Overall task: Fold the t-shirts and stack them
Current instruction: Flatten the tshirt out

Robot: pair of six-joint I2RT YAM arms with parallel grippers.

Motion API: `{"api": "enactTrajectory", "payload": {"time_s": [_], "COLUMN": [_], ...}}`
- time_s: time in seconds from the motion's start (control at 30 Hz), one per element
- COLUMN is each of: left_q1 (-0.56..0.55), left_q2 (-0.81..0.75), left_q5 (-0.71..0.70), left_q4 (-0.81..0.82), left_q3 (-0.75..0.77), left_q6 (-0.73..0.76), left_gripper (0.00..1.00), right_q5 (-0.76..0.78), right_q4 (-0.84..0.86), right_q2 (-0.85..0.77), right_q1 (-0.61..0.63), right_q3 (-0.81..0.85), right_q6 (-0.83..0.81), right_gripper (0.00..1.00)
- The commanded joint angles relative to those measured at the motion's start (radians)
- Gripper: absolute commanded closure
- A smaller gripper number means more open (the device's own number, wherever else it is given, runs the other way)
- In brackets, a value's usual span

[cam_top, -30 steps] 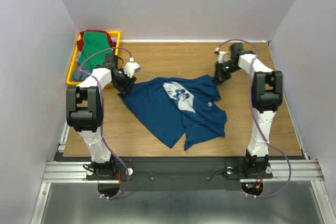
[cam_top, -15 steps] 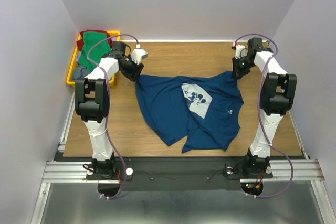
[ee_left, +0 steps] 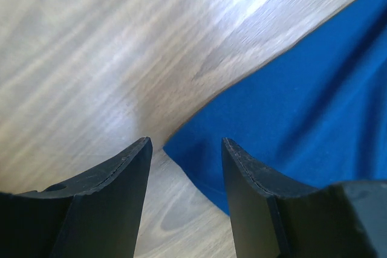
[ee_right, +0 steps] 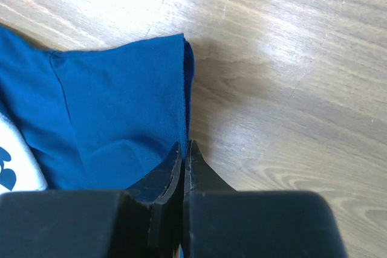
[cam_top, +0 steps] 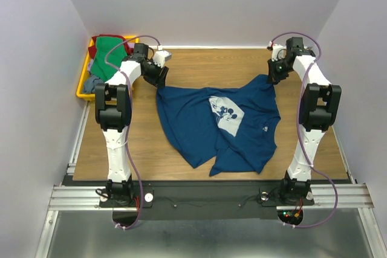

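Lying spread across the middle of the wooden worktop (cam_top: pixel 199 64) is the navy-blue t-shirt (cam_top: pixel 199 119). The left gripper (ee_left: pixel 186 143) gapes over its far-left corner, holding nothing. The right gripper (ee_right: pixel 183 146) is pinched tight on its far-right edge.

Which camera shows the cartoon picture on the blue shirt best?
The top camera: the whole white print sits in the middle of the blue shirt. The right wrist camera catches only a white sliver at its left edge. The left wrist camera shows plain blue cloth, no print.
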Motion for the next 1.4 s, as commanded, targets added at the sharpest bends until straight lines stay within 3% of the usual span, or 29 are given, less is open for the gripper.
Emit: {"api": "enactTrajectory", "payload": {"time_s": [0.0,0.2,0.33,0.37,0.47,0.5,0.53,0.77,0.83,0.9,0.93,0.97,1.07,1.13,1.23,1.3,1.37], "left_q1": [-0.005,-0.025,-0.052,-0.054,-0.054,-0.051,-0.048,0.010,0.016,0.023,0.030,0.039,0.084,0.121,0.138,0.156,0.161], "left_q2": [0.005,0.018,0.020,0.021,0.017,0.017,0.017,-0.001,-0.049,-0.131,-0.164,-0.194,-0.296,-0.333,-0.362,-0.402,-0.491], "left_q5": [-0.039,-0.105,-0.163,-0.168,-0.150,-0.130,-0.119,-0.005,-0.005,-0.021,-0.039,-0.045,-0.056,-0.053,0.010,0.057,0.131], "left_q4": [-0.012,-0.005,-0.001,0.001,-0.010,-0.021,-0.042,-0.045,0.095,0.212,0.351,0.352,0.711,0.848,0.866,0.861,0.834], "left_q3": [0.019,-0.022,-0.050,-0.053,-0.042,-0.004,0.028,0.491,0.579,0.577,0.564,0.547,0.492,0.496,0.528,0.443,0.319], "left_q6": [-0.016,0.027,0.059,0.060,0.062,0.065,0.059,-0.056,-0.114,-0.150,-0.195,-0.220,-0.320,-0.363,-0.317,-0.292,-0.233], "left_gripper": [0.40,0.43,0.54,0.58,0.82,0.97,1.00,1.00,1.00,1.00,1.00,1.00,1.00,1.00,1.00,1.00,1.00], "right_q5": [-0.007,-0.011,-0.010,-0.010,0.004,0.018,0.025,0.117,0.174,0.215,0.252,0.271,0.317,0.329,0.326,0.289,0.185], "right_q4": [0.015,0.013,0.015,0.015,0.015,0.015,0.016,0.053,0.129,0.264,0.318,0.375,0.585,0.695,0.762,0.768,0.769], "right_q2": [0.008,0.006,0.000,0.003,0.017,0.028,0.035,0.103,0.097,0.069,0.048,0.026,-0.052,-0.092,-0.147,-0.187,-0.289], "right_q1": [-0.004,-0.006,-0.004,-0.006,-0.004,-0.004,-0.006,-0.010,-0.012,-0.013,-0.013,-0.015,-0.016,-0.016,-0.016,-0.018,-0.018], "right_q3": [0.065,0.070,0.072,0.075,0.113,0.137,0.188,0.539,0.648,0.677,0.674,0.670,0.665,0.670,0.652,0.587,0.398], "right_q6": [0.012,0.014,0.009,0.008,0.008,0.012,0.012,0.049,0.075,0.097,0.112,0.121,0.143,0.141,0.128,0.111,0.069], "right_gripper": [1.00,0.99,0.99,1.00,0.99,1.00,0.99,1.00,0.99,0.99,0.99,0.99,0.99,0.99,0.99,0.99,0.99]}}
